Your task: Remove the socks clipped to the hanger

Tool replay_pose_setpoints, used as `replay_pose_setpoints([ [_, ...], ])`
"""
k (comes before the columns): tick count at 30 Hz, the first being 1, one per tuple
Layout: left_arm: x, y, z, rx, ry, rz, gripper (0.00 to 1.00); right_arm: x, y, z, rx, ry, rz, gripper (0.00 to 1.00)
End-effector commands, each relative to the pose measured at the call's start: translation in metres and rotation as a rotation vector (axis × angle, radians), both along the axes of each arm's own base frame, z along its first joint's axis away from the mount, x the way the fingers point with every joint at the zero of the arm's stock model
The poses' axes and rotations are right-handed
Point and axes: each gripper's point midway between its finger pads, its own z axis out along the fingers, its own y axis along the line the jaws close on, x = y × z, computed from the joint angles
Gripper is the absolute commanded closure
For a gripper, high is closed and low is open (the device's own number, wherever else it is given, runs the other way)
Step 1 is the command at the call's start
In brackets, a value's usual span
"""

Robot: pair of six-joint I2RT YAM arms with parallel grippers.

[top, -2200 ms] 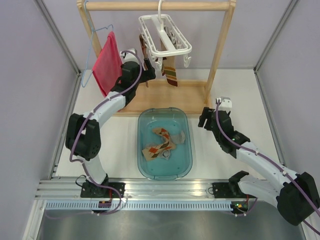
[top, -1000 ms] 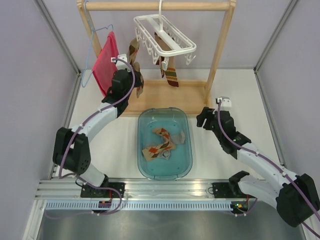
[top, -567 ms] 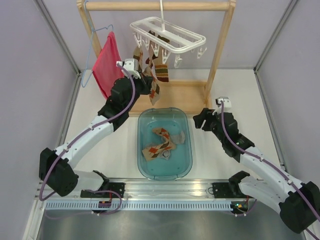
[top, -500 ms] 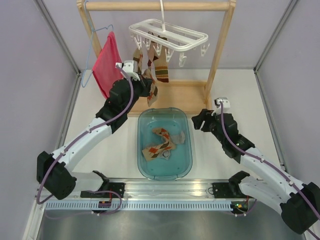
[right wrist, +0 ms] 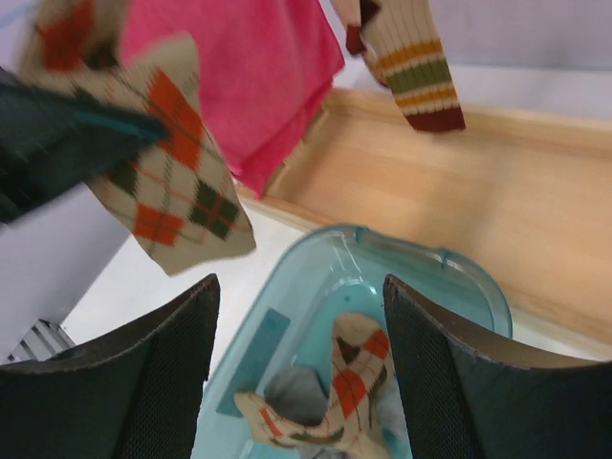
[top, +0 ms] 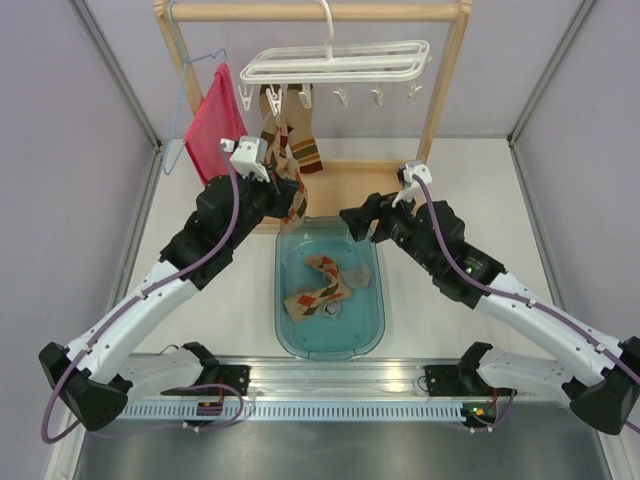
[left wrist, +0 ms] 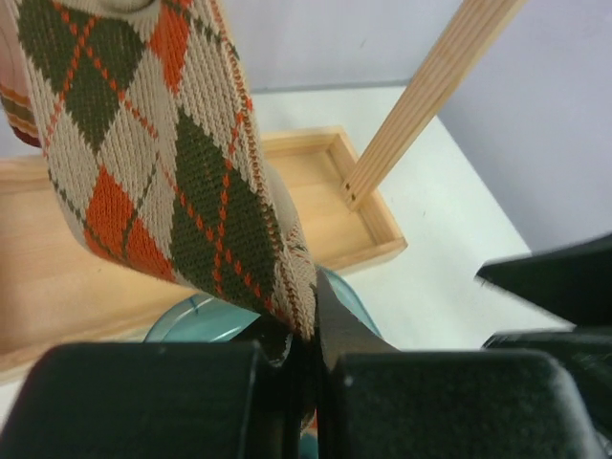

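Observation:
The white hanger [top: 335,62] hangs level from the wooden rail. Two socks hang below its left clips: an argyle sock [top: 280,150] and a striped sock [top: 306,145]. My left gripper [top: 291,203] is shut on the argyle sock's lower end [left wrist: 163,172], its jaws pressed together on the fabric edge [left wrist: 311,320]. The sock runs taut up toward the clips. My right gripper [top: 357,222] hangs open over the far end of the blue tub [top: 292,300], nothing between its fingers [right wrist: 301,316]. More argyle and grey socks [right wrist: 349,382] lie in the tub.
A red-pink cloth [top: 215,125] hangs on a thin blue wire hanger [top: 183,95] at the rail's left. The wooden rack's base tray [top: 345,190] and right post [top: 440,90] stand behind the tub. Grey walls close in both sides.
My left arm pulled the argyle sock up and forward toward the tub, and the hanger swung level. My right arm reached left and forward to the tub's far end.

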Motion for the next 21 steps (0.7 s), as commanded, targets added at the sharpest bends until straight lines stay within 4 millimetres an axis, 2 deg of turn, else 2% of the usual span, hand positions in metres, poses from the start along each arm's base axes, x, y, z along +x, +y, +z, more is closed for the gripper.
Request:
replay_pose_setpoints([
  [1,-0.018,0.006,0.005,0.054,0.001,-0.041,0.98,0.006,0.013,0.062,0.032,-0.105,0.027,0.26],
  [2,-0.02,0.006,0.001,0.075,0.007,-0.049,0.98,0.01,0.02,0.062,0.011,-0.099,0.036,0.26],
  [3,-0.021,0.007,0.0,0.084,0.008,-0.055,0.98,0.012,0.023,0.089,0.032,-0.14,0.038,0.26],
  [4,-0.021,0.006,0.001,0.092,0.004,-0.059,0.98,0.014,0.027,0.099,0.033,-0.152,0.043,0.26],
  [5,-0.021,0.004,-0.002,0.111,0.01,-0.075,0.98,0.021,0.036,0.099,0.019,-0.148,0.047,0.26],
  [6,-0.021,0.004,-0.004,0.123,0.016,-0.081,0.98,0.023,0.038,0.121,0.039,-0.174,0.045,0.26],
  [7,-0.021,0.003,-0.006,0.13,0.016,-0.085,0.98,0.026,0.042,0.127,0.03,-0.184,0.046,0.26],
  [8,-0.019,0.002,-0.007,0.144,0.011,-0.089,0.98,0.036,0.052,0.118,0.0,-0.163,0.045,0.25],
  [9,-0.019,0.003,-0.008,0.156,0.008,-0.089,0.98,0.039,0.055,0.138,0.021,-0.192,0.04,0.25],
  [10,-0.018,0.003,-0.009,0.164,0.005,-0.086,0.98,0.043,0.059,0.141,0.011,-0.197,0.039,0.25],
  [11,-0.017,0.006,-0.009,0.174,-0.002,-0.074,0.98,0.054,0.07,0.131,-0.015,-0.18,0.043,0.25],
  [12,-0.018,0.008,-0.009,0.178,-0.008,-0.071,0.98,0.056,0.074,0.145,-0.006,-0.195,0.045,0.25],
  [13,-0.018,0.009,-0.009,0.18,-0.013,-0.069,0.98,0.059,0.079,0.147,-0.01,-0.197,0.048,0.25],
  [14,-0.019,0.011,-0.008,0.185,-0.022,-0.068,0.98,0.069,0.089,0.136,-0.04,-0.184,0.05,0.25],
  [15,-0.021,0.012,-0.009,0.185,-0.026,-0.067,0.98,0.072,0.093,0.147,-0.03,-0.204,0.05,0.25],
  [16,-0.021,0.013,-0.01,0.185,-0.03,-0.068,0.98,0.077,0.097,0.146,-0.039,-0.203,0.043,0.25],
  [17,-0.021,0.012,-0.008,0.184,-0.04,-0.071,0.98,0.084,0.105,0.136,-0.061,-0.191,0.047,0.25],
  [18,-0.022,0.013,-0.011,0.187,-0.039,-0.073,0.98,0.086,0.107,0.145,-0.049,-0.204,0.045,0.25],
  [20,-0.024,0.008,-0.011,0.186,-0.042,-0.101,0.98,0.094,0.117,0.136,-0.058,-0.193,0.05,0.25],
  [21,-0.025,0.007,-0.012,0.188,-0.038,-0.109,0.98,0.095,0.12,0.142,-0.048,-0.203,0.055,0.25],
])
